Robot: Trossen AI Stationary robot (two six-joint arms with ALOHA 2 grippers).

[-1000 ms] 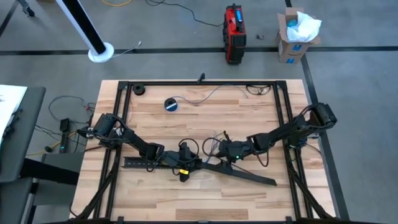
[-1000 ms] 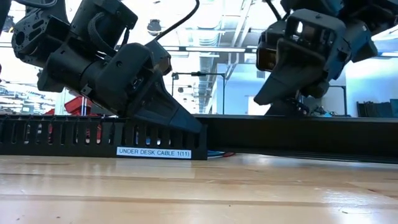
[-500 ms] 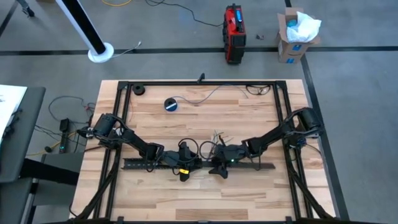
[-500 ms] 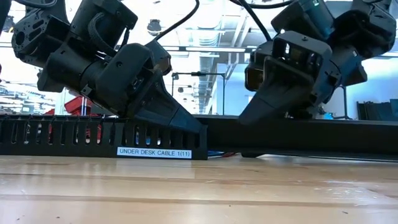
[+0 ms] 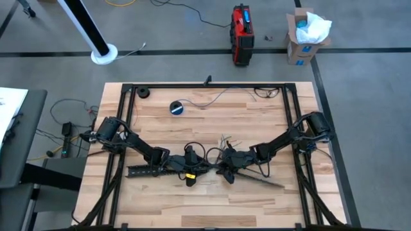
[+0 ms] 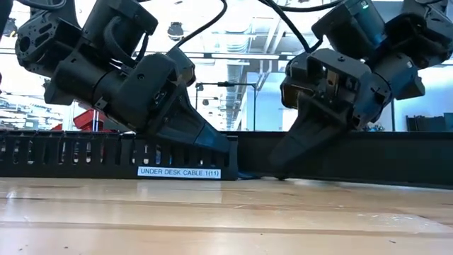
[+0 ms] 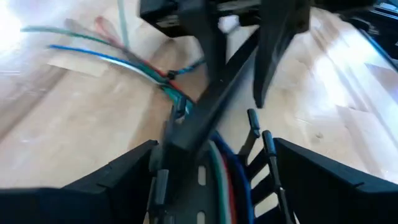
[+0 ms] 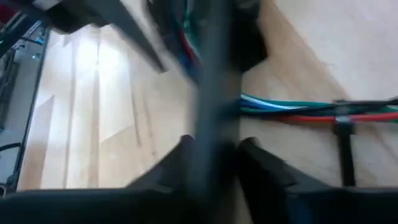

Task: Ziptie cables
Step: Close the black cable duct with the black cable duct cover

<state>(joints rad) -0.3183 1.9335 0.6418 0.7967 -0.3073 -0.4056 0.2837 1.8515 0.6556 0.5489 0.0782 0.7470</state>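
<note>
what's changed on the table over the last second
The right gripper moved in toward the table's middle, turning the flat black strip it grips nearly on edge. The left gripper stayed on the slotted cable duct; the cables and tape roll stayed put.

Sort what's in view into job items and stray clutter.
Job: cables; slotted tray at the left claw; black strip clamped in the right claw.
Lying about: tape roll on the table; red case and cardboard box on the floor.

Workshop; concrete floor (image 5: 359, 96); red toolbox (image 5: 242, 34)
</note>
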